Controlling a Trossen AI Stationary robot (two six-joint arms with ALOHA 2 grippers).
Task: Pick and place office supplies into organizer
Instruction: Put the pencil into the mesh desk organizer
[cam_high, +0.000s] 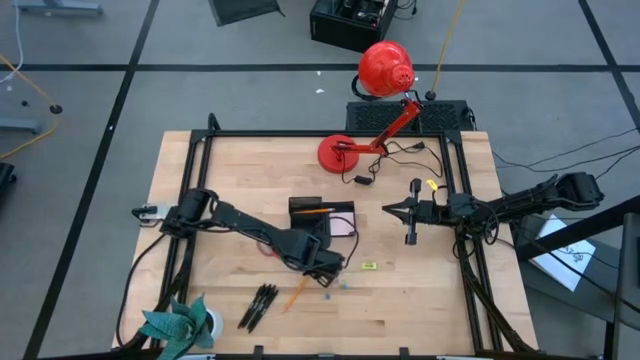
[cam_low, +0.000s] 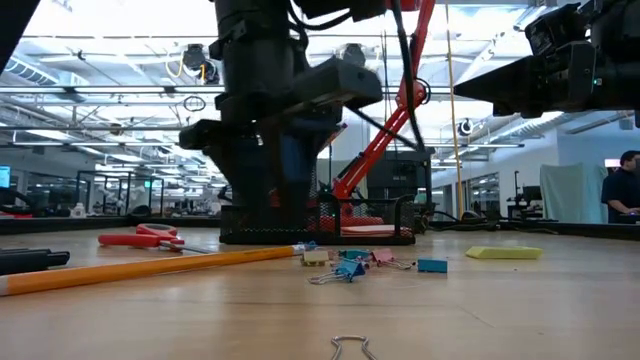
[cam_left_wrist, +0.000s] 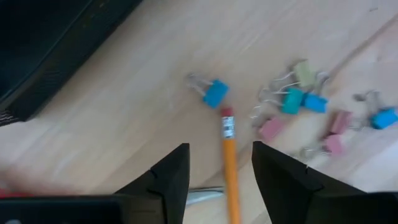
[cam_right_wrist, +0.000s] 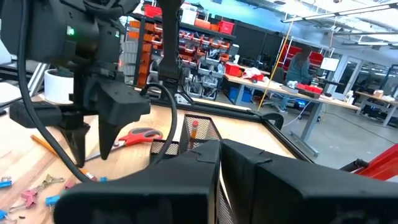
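Your left gripper (cam_left_wrist: 221, 171) hangs just above the pencil (cam_left_wrist: 229, 168), in front of the organizer (cam_high: 320, 216). Its jaws stand open with one on each side of the pencil's eraser end, and they hold nothing yet. The pencil lies flat on the bench (cam_high: 240, 170), close to the organizer's front edge, and small binder clips (cam_left_wrist: 292, 99) lie scattered just beside its eraser.

To do this step well, I think you should lower the jaws until they almost touch the bench, keep the pencil in the middle between them, and then close. Take care that no clip comes between the jaws.

Your right gripper (cam_high: 410, 222) waits on the other side of the organizer, with its jaws closed and empty.
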